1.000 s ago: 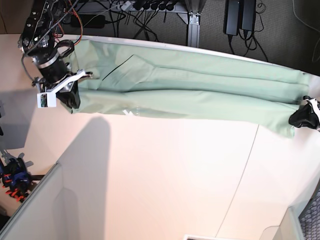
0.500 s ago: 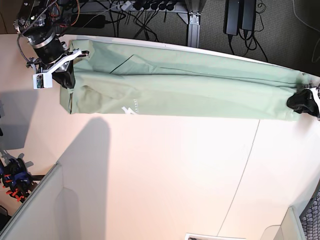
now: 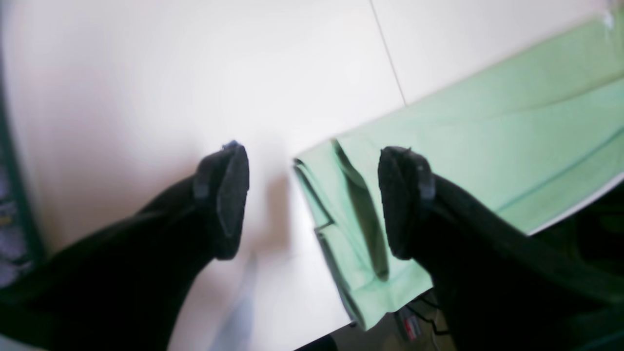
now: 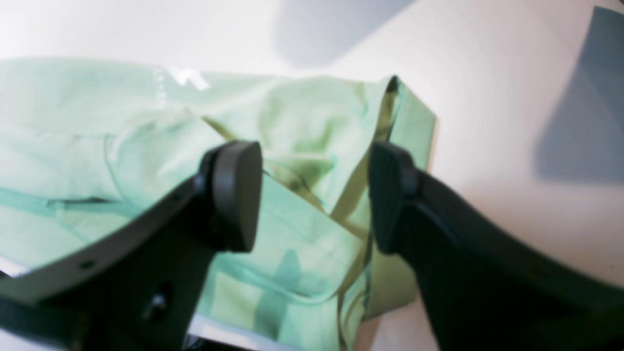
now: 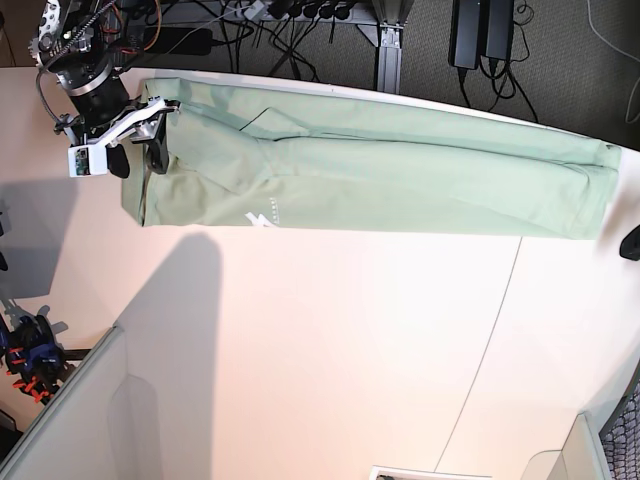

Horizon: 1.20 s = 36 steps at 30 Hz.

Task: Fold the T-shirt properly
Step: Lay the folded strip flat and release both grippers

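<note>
The pale mint-green T-shirt (image 5: 400, 185) lies as a long folded strip along the table's far edge, with its white logo (image 5: 262, 218) near the front fold. My right gripper (image 5: 135, 157) is open just above the shirt's left end. In the right wrist view the right gripper (image 4: 312, 195) is empty, with creased cloth (image 4: 302, 126) below it. My left gripper (image 5: 631, 243) is off the shirt's right end, at the view's edge. In the left wrist view the left gripper (image 3: 314, 200) is open and empty over the shirt's corner (image 3: 351, 234).
The white table (image 5: 350, 350) has a thin seam (image 5: 490, 340) running front to back. Beyond the far edge are cables and a power strip (image 5: 300, 12) and a metal leg (image 5: 387, 50). A grey panel (image 5: 70, 420) stands at the front left.
Both grippers have opened and let go of the shirt's ends. The left gripper has drawn back to the right, off the cloth. The shirt now lies flat.
</note>
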Available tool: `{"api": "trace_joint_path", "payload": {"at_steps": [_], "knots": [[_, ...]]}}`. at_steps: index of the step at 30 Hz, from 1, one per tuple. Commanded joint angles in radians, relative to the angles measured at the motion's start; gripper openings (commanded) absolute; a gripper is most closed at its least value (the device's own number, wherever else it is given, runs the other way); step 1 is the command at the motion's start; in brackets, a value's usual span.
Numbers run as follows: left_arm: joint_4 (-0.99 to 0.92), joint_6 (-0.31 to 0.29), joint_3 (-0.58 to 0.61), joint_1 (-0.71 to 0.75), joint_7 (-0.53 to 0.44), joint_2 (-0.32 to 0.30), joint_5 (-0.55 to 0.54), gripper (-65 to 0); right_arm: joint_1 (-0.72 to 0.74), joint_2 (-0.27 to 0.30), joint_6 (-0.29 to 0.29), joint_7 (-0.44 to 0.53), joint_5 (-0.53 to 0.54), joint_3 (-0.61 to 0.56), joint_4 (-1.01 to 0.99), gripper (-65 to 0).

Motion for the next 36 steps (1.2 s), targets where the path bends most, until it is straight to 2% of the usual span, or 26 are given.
{"api": "trace_joint_path", "payload": {"at_steps": [1, 4, 11, 14, 15, 24, 27, 36], "knots": [[0.010, -0.010, -0.011, 0.005, -0.005, -0.019, -0.014, -20.5, 0.005, 0.014, -0.003, 0.034, 0.009, 0.010, 0.016, -30.3], [0.010, -0.008, -0.011, 0.055, -0.017, -0.006, 0.005, -20.6, 0.008, 0.009, -0.003, 0.034, 0.013, 0.010, 0.016, -30.3], [0.010, 0.022, -0.011, 0.119, -0.025, 0.095, 0.045, -20.5, 0.008, 0.009, -0.003, 0.035, 0.012, 0.010, 0.016, -30.3], [0.002, 0.086, -0.011, 0.121, -0.054, 0.131, 0.119, -20.5, 0.008, 0.009, -0.003, 0.032, 0.013, 0.010, 0.016, -30.3], [-0.003, 0.101, -0.011, 0.121, -0.062, 0.137, 0.131, -20.5, 0.008, 0.009, -0.003, 0.032, 0.013, 0.010, 0.016, -30.3], [-0.004, 0.106, -0.011, 0.122, -0.066, 0.147, 0.156, -20.5, 0.008, 0.009, -0.003, 0.032, 0.013, 0.010, 0.016, -30.3], [-0.004, 0.148, -0.011, 0.122, -0.065, 0.168, 0.190, -20.6, 0.008, 0.009, -0.003, 0.032, 0.013, 0.010, 0.016, -30.3], [-0.004, 0.144, -0.011, 0.167, -0.046, 0.188, 0.177, -20.6, 0.008, 0.009, -0.003, 0.033, 0.013, 0.010, 0.016, -30.3]]}}
